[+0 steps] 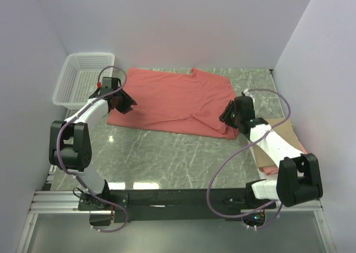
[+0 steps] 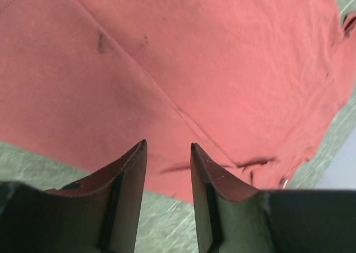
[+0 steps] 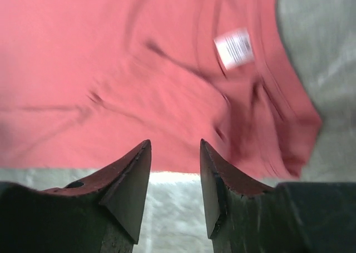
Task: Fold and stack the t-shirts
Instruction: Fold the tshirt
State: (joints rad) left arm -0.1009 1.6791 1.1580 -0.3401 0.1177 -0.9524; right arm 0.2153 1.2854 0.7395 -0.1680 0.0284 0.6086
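A large salmon-red t-shirt point(image 1: 175, 100) lies spread on the marble table, wrinkled at its right end. It fills the left wrist view point(image 2: 183, 64) and the right wrist view point(image 3: 139, 69), where a white label point(image 3: 234, 47) shows. My left gripper point(image 1: 123, 104) is open and empty at the shirt's left edge point(image 2: 168, 147). My right gripper point(image 1: 228, 115) is open and empty at the shirt's right edge point(image 3: 174, 144). A tan folded shirt point(image 1: 285, 132) and a pink one point(image 1: 269, 169) lie at the right, partly hidden under my right arm.
A white plastic mesh basket point(image 1: 83, 79) stands at the back left, close behind my left arm. Grey walls close in the table at the back and both sides. Bare marble point(image 1: 178, 155) lies between the shirt and the arm bases.
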